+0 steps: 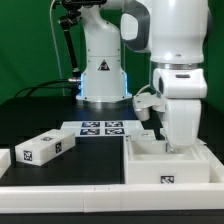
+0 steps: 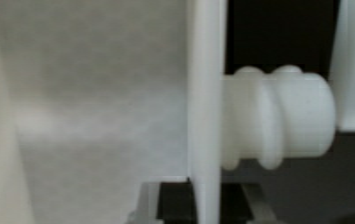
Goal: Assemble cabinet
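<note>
The cabinet body [image 1: 170, 165], a large white open box with a square tag on its front, sits at the exterior view's lower right. My gripper [image 1: 170, 143] reaches down into it from above. In the wrist view my gripper [image 2: 206, 205] is shut on a thin white upright wall [image 2: 206, 100] of the body, with a dark finger [image 2: 174, 205] pressed on each side. A white ribbed knob [image 2: 284, 115] sticks out from that wall on one side. A smaller white block [image 1: 45, 147] with tags lies apart at the exterior view's left.
The marker board [image 1: 100, 127] lies flat on the dark table behind the parts. The arm's white base [image 1: 100, 75] stands at the back. A white ledge [image 1: 60, 188] runs along the front edge.
</note>
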